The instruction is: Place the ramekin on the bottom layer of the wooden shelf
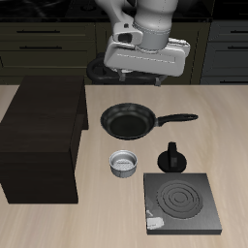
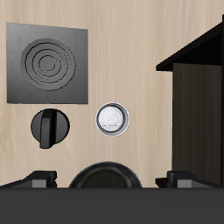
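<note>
Hovering high over frying pan (image 1: 128, 120), gripper (image 1: 145, 70) hangs empty, fingers spread wide. Ramekin (image 1: 124, 163) sits on table beyond pan toward front edge, just beside wooden shelf (image 1: 44, 136) (round, no long axis); descent must shift frontward.

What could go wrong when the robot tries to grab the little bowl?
The ramekin sits close between the frying pan and the stove's black knob, so the gripper, hanging high above, might bump either one coming down. The ramekin is small with a round ribbed wall, so it might slip from the fingers. Carried toward the wooden shelf, it could knock the shelf's edge.
</note>
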{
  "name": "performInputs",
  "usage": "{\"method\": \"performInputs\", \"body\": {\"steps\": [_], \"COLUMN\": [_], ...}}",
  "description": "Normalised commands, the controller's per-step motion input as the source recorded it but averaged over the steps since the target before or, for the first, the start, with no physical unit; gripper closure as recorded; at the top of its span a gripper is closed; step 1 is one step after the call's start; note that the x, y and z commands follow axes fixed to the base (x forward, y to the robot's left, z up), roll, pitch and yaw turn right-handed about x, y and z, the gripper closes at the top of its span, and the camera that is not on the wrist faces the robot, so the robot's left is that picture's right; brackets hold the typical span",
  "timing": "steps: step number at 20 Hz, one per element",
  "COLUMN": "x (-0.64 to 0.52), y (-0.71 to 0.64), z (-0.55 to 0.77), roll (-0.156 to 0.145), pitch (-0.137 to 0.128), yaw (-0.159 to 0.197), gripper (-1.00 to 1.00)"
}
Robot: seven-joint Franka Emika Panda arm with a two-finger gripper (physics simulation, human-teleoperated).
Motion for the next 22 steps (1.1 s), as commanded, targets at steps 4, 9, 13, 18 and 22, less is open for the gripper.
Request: {"method": "performInputs", "body": {"steps": [4,9,13,18,22], "x": [0.14,0.11,0.1,0.04,-0.02], "y": [0.01,0.06,0.14,0.12,0.04], "z": [0.05,0.03,-0.06,-0.1,-0.01], "roll": [-0.002,-0.014,0.014,0.016,0.01], "pitch": [0.011,-0.009,-0.002,0.019,0.015], "yaw": [-0.012,0.044,0.144,0.123,0.026], "gripper": [-1.0,-1.0,-1.0,-1.0,-1.0]}}
